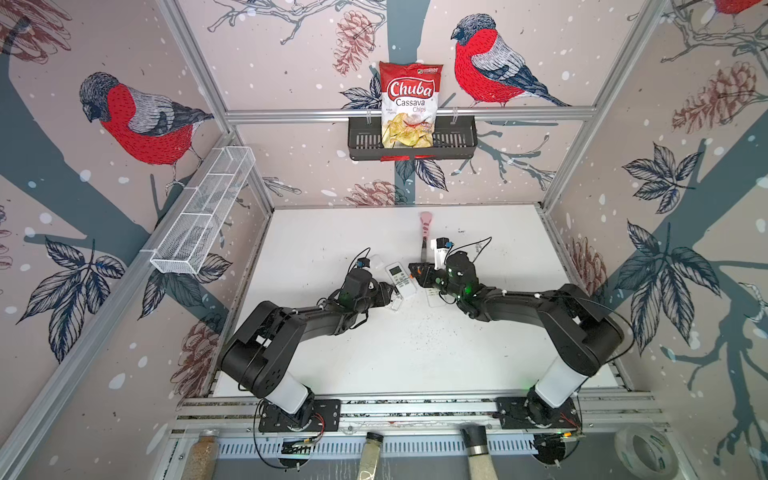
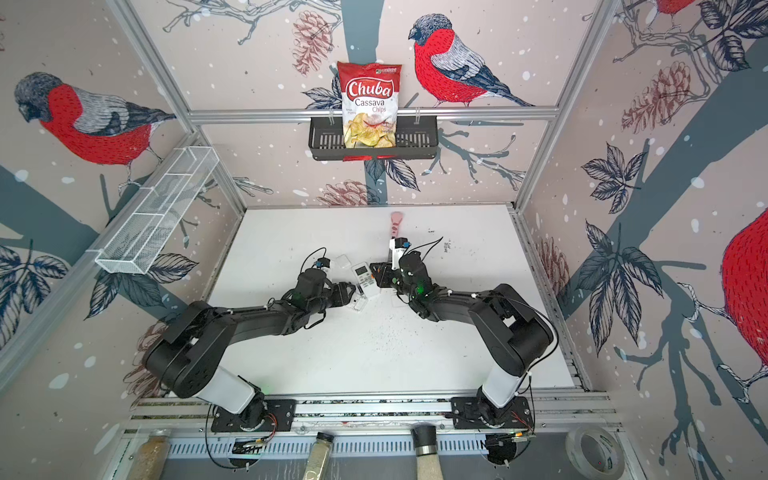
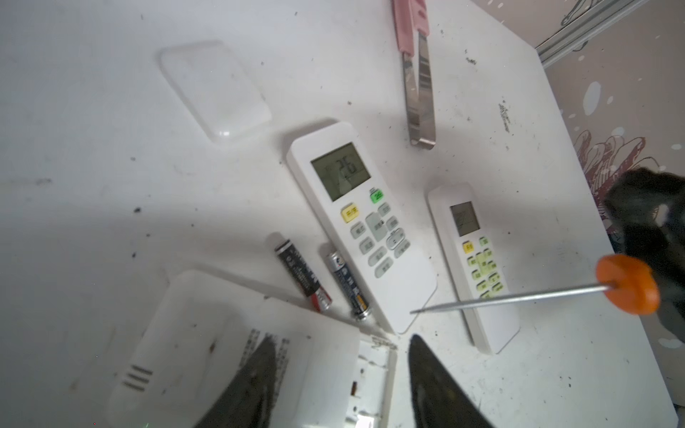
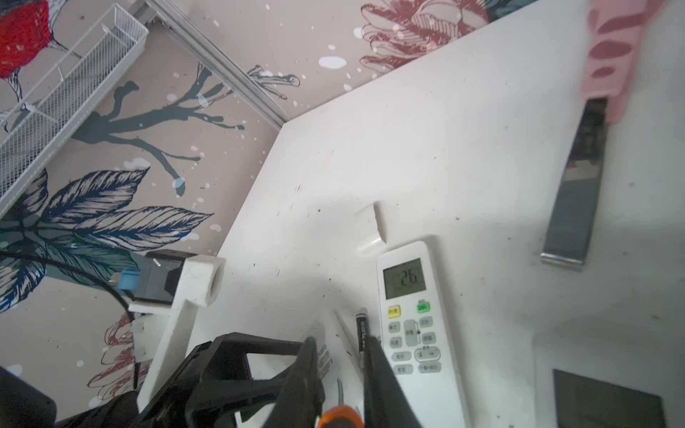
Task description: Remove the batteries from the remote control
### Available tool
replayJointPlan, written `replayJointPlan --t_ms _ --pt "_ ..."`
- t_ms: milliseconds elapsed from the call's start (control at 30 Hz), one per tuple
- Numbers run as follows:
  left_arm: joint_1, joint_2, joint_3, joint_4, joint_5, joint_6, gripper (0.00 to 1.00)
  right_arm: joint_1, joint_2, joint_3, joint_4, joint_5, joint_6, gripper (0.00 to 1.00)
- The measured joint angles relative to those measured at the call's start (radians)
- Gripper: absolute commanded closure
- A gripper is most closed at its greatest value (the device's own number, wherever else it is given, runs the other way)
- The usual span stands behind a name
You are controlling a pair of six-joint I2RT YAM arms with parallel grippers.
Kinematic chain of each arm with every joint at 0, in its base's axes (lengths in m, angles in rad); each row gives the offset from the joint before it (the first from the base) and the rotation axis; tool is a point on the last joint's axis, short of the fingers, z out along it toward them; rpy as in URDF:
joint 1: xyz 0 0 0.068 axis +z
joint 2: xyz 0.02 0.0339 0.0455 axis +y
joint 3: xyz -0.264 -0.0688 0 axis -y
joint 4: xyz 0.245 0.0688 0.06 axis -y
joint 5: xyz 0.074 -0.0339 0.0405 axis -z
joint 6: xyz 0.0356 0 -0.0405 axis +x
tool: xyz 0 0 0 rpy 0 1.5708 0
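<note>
Our left jaws stand released over the upturned remote control [image 3: 222, 333]; two batteries [image 3: 346, 283] lie beside it on the worktop [image 3: 92, 111]; right jaws clench the screwdriver [image 3: 626, 283].

Two batteries [image 3: 302, 276] lie loose on the table [image 3: 111, 148] as slim dark cylinders, side by side, nearly parallel and not touching. The black battery [image 3: 296, 266] has a red end; the blue battery [image 3: 346, 283] carries an orange band and a bare metal tip. Just beside them the remote [image 3: 222, 352] lies face down, with its battery bay [image 3: 370, 378] uncovered.
</note>
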Motion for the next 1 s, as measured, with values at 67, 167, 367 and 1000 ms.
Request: replayJointPlan --t_ms 67,167,367,1000 --pt "0.0 -0.019 0.028 -0.023 -0.018 0.009 0.24 -0.03 -0.028 0.0 -0.029 -0.003 0.0 1.0" --pt "0.0 -0.037 0.068 -0.06 -0.022 0.026 0.21 -0.082 -0.063 0.008 -0.092 -0.02 0.0 1.0" --pt "-0.007 -0.042 0.111 -0.11 -0.038 0.047 0.2 -0.274 -0.061 0.026 -0.202 -0.153 0.024 0.99" --pt "-0.04 0.125 0.342 -0.292 -0.096 0.132 0.19 -0.46 0.074 -0.019 -0.249 -0.376 0.101 0.48"
